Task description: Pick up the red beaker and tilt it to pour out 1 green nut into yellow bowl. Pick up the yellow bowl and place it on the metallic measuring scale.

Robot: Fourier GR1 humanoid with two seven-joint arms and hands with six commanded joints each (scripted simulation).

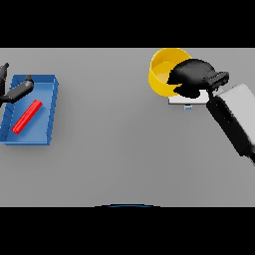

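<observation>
While the right arm reaches in from the right side of the head view, I note its dark right hand (191, 74) lies over the near right rim of the round yellow bowl (163, 67), fingers curled onto the rim in a grip. That bowl sits at the far right of the grey desk (124, 149), partly over the flat white metallic measuring scale (191, 99), whose plate shows just below the hand; whether the bowl rests fully on it I cannot tell. I cannot see any nut inside the bowl. At the far left, the long red beaker (27, 116) lies on its side, slanted, inside the shallow blue rectangular tray (50, 109). I observe the dark left hand (17, 90) above the tray's upper left corner, fingers relaxed and spread, holding nothing, clear of the beaker.
</observation>
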